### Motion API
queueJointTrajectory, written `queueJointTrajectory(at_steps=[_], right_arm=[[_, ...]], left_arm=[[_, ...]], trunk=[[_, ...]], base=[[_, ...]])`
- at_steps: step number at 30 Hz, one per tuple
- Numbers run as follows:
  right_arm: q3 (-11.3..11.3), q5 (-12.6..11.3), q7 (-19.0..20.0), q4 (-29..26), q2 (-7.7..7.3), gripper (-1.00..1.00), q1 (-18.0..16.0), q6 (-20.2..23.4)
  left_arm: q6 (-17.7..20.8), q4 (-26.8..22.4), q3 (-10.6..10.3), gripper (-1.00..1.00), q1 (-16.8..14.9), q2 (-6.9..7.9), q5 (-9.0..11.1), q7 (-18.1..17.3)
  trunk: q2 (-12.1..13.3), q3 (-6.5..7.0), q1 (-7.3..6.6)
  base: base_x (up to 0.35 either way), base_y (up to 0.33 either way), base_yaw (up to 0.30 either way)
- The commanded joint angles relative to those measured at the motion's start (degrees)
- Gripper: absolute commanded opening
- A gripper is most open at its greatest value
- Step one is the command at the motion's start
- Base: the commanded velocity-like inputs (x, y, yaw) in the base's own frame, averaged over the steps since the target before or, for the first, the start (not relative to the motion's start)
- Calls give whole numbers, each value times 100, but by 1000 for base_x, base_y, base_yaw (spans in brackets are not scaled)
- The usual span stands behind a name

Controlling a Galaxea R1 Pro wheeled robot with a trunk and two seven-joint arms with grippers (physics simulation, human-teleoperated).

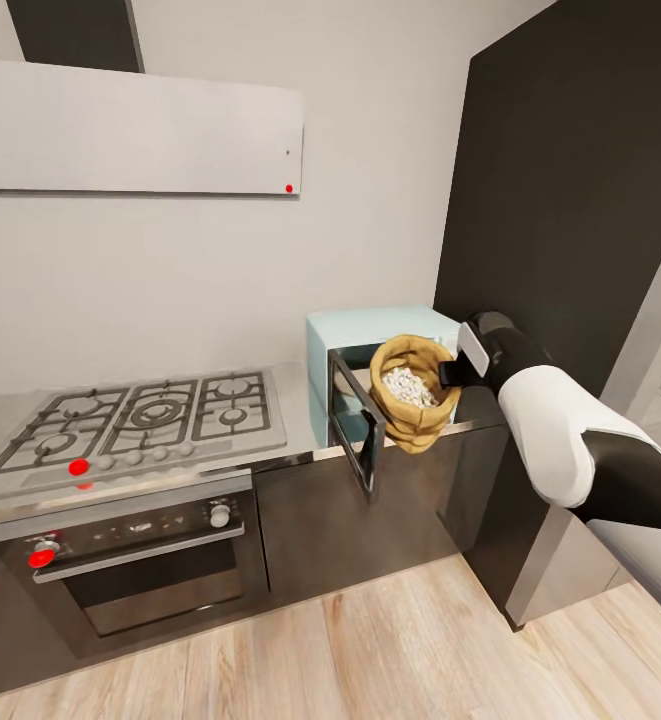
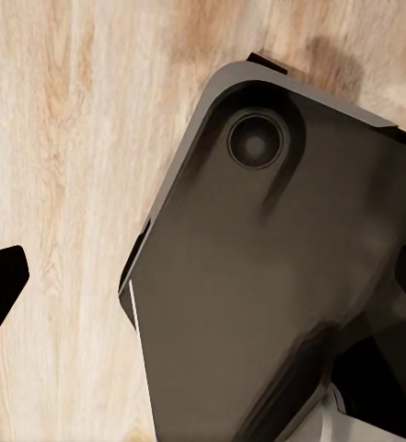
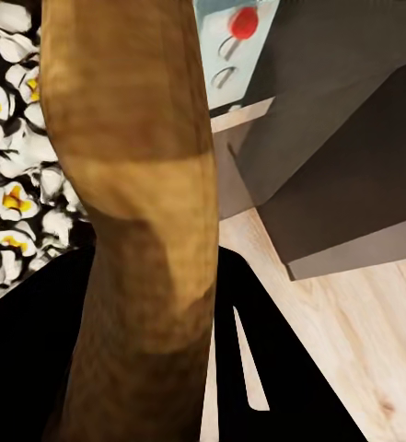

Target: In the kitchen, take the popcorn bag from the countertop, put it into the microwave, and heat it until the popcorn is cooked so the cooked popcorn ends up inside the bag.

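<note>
Right gripper [image 1: 454,372] clamped on the thick rolled rim of the mustard-tan cloth popcorn bag [image 1: 415,395], held tilted in the air just in front of the boxy mint-blue microwave [image 1: 375,335], whose dark glass door [image 1: 360,420] hangs open. Puffed white-and-yellow popcorn [image 3: 9,198] fills the sack. Judged risk: the soft, coarse-woven rim may slip, or the tilt may spill kernels onto the reflective silver-grey countertop [image 1: 290,452] and pale wood floor [image 1: 350,650]. Left gripper's state cannot be told.
</note>
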Motion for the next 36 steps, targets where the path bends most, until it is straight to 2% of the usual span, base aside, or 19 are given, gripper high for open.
queueJointTrajectory(at_steps=[1, 6, 9, 12, 17, 24, 31, 36], right_arm=[[-44, 59, 9, -6, 8, -100, -4, 20], [-50, 67, -17, 17, 7, -100, -4, 20], [-56, 90, -24, 492, -11, -100, -4, 20], [-57, 84, -2, 634, -20, -100, -4, 20], [-31, 218, -68, 796, -62, -100, -3, -138], [-65, 587, -39, 1023, -276, -100, -4, -15], [-135, 819, -38, 1163, -242, -100, -4, 20], [-160, 808, -30, 1163, -237, -100, -4, 20]], left_arm=[[-19, -1, 7, 100, -2, -2, 40, 8], [-19, -1, 9, 100, -2, -2, 40, 8], [-19, -1, 8, 100, -2, -2, 40, 8], [-19, -1, 9, 100, -2, 0, 40, 8], [-27, 8, 17, 100, -11, 7, 40, 8], [-27, 7, 18, 100, -9, 7, 40, 8], [-27, 5, 18, 100, -7, 7, 40, 8], [-27, 6, 18, 100, -9, 5, 40, 8]], trunk=[[-5, -7, 1], [-5, -7, 1], [-5, -7, 1], [-5, -7, 1], [-5, -8, 1], [-5, -8, 1], [-5, -8, 1], [-5, -8, 1]], base=[[0, 0, 0], [0, 0, 0], [0, 0, 0], [0, 0, 0], [0, 0, 0], [0, 0, 0], [0, 0, 0], [0, 0, 0]])
